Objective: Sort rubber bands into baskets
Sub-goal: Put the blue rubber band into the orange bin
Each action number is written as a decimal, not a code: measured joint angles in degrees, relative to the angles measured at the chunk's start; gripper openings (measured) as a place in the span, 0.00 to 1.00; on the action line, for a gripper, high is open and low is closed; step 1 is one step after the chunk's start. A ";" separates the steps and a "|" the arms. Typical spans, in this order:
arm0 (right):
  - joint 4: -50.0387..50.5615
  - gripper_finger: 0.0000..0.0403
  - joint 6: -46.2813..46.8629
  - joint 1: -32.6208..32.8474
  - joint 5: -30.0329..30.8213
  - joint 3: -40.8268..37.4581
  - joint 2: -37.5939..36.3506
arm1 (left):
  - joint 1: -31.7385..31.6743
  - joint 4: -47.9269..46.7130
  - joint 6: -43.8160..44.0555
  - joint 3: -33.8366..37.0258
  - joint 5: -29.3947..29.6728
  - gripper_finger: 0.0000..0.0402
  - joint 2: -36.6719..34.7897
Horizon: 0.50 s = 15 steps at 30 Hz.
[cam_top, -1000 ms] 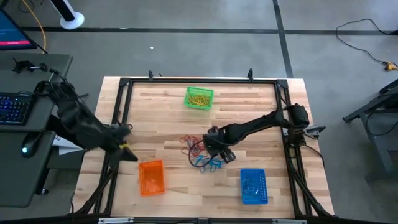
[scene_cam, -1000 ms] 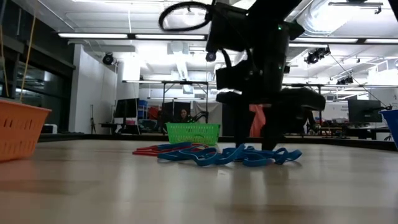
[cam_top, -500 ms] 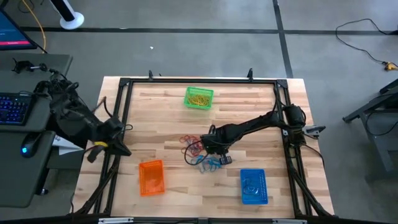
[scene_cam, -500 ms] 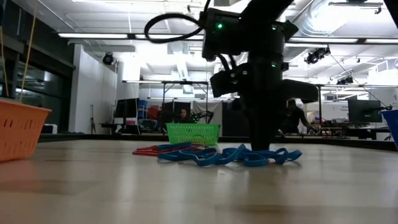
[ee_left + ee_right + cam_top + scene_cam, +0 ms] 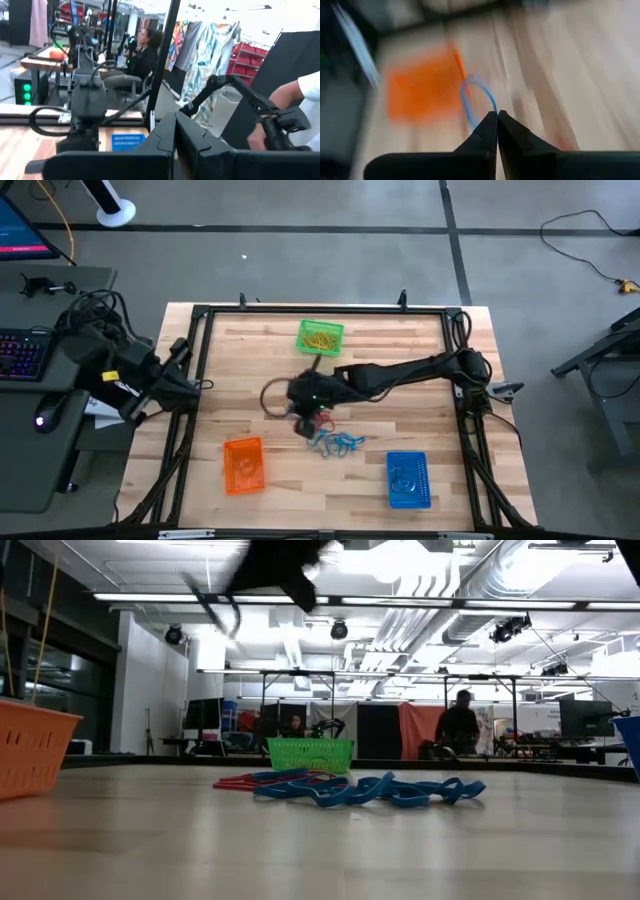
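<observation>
Blue is what we see pinched between the tips of the right gripper [image 5: 496, 116]: a thin blue rubber band [image 5: 479, 102], its loop standing out past the fingertips, which sit pressed together on it. In the high view that gripper [image 5: 305, 402] sits over the middle of the wooden table [image 5: 400, 360], just beside the loose pile of rubber bands [image 5: 330, 438], red ones toward the far side and blue ones toward the near side. In the wrist view the orange basket [image 5: 422, 90] fills the space beyond the fingers, though the picture is smeared, so we judge the arm is swinging and cannot say exactly how the band hangs.

The three baskets are spread around the pile, probably to give each colour its own drop. The green basket [image 5: 320, 337] at the far edge holds yellow bands. The blue basket [image 5: 407, 478] at the near right looks empty, and we take this band to be on its way to the orange one. The orange basket [image 5: 243, 464] sits at the near left.

The left gripper [image 5: 175, 131] waits off the table's left edge, fingers closed on nothing, clear of the work.

From table height the pile [image 5: 350, 787] lies flat and tangled; a careless pick could drag several bands at once.
</observation>
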<state>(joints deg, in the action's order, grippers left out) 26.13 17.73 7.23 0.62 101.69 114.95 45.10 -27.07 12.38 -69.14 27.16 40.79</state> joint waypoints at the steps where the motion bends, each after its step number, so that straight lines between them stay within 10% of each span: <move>1: -2.85 0.00 0.99 0.10 0.28 0.02 0.06 | 0.00 0.44 -0.11 0.02 0.00 0.00 0.04; 15: -30.72 0.00 7.11 2.99 -3.23 -0.18 11.75 | -0.02 1.10 1.97 0.07 9.97 0.00 2.95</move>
<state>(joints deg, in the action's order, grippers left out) -4.59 24.84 10.22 -2.61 101.51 126.70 45.08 -25.97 14.35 -69.08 37.13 43.74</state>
